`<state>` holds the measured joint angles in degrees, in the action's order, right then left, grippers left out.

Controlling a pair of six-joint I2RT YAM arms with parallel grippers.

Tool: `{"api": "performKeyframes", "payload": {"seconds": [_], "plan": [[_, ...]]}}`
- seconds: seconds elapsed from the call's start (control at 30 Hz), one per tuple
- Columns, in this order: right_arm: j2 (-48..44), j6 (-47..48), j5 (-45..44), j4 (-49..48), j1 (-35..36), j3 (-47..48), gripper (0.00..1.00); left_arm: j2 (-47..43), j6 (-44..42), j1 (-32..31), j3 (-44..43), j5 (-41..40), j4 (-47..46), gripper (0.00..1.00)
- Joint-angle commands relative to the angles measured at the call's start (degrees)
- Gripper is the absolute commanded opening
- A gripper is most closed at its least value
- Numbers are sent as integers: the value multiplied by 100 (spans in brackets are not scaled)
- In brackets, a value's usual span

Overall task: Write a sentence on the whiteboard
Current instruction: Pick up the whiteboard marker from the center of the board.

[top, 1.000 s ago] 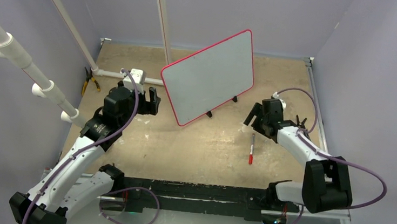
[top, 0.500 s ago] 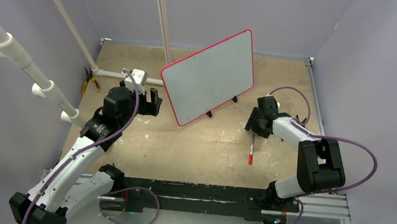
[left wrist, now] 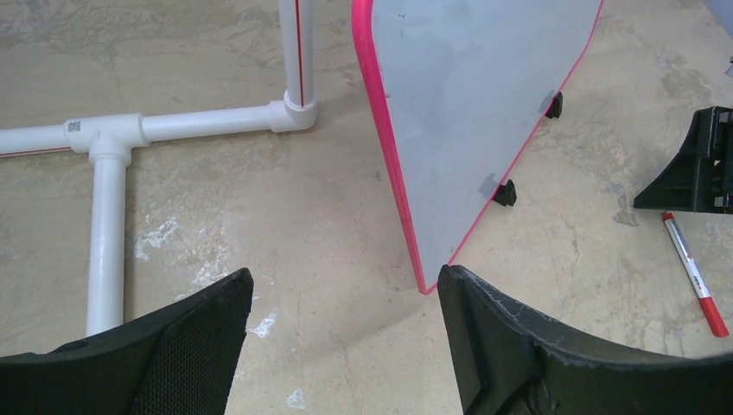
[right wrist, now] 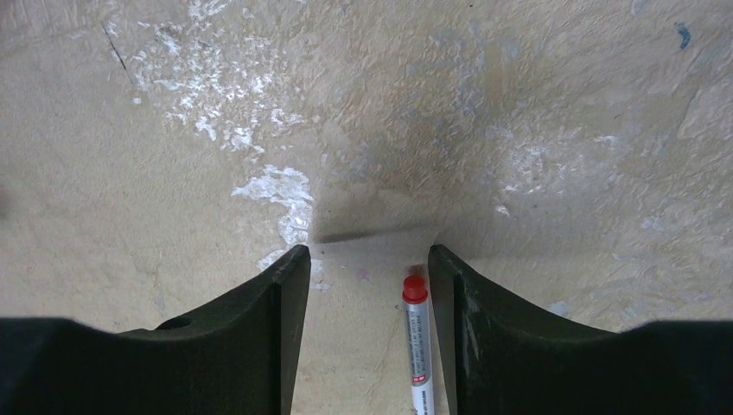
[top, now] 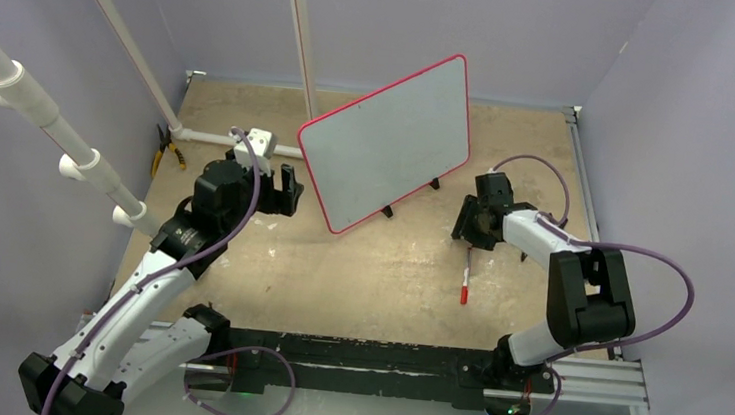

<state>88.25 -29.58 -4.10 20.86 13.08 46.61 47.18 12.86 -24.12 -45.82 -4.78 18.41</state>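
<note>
The whiteboard stands tilted on small black feet, red-rimmed, its pale face blank; no sentence is in view on it. A red-capped marker lies flat on the table to its right. My right gripper is down at the table over the marker's far end. Its jaws stand apart and the marker lies between them, close beside the right finger, not squeezed. My left gripper hovers open and empty beside the board's lower left corner.
A white pipe frame lies on the table behind my left gripper. Yellow-handled pliers lie at the far left. Slanted white pipes cross the left side. Purple walls enclose the table.
My right gripper has moved down onto the marker's far end, and its jaws have narrowed around it. The left arm has barely shifted.
</note>
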Motion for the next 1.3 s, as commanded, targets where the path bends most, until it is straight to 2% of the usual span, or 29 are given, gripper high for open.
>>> {"api": "performKeyframes", "payload": {"seconds": [0.0,0.33,0.4,0.6,0.9,1.0,1.2,1.27], "plan": [[323,-299,393,929,54,-284,56,-130,31,21,32,166,-224,77],[197,-593,154,1498,63,-374,54,-290,124,13,73,451,-237,77],[130,-596,134,1628,63,-294,50,-333,138,12,75,451,-242,77],[267,-417,-411,2060,63,54,48,-418,156,12,90,451,-242,77],[472,-223,-445,2019,135,106,43,-412,157,-14,83,451,-242,77],[567,-138,-288,1877,178,75,32,-395,156,-14,89,451,-241,77],[690,-24,-7,1623,264,64,1,-376,117,-14,100,451,-233,77],[609,0,98,1561,269,169,0,-380,74,-14,107,451,-246,77]]}}
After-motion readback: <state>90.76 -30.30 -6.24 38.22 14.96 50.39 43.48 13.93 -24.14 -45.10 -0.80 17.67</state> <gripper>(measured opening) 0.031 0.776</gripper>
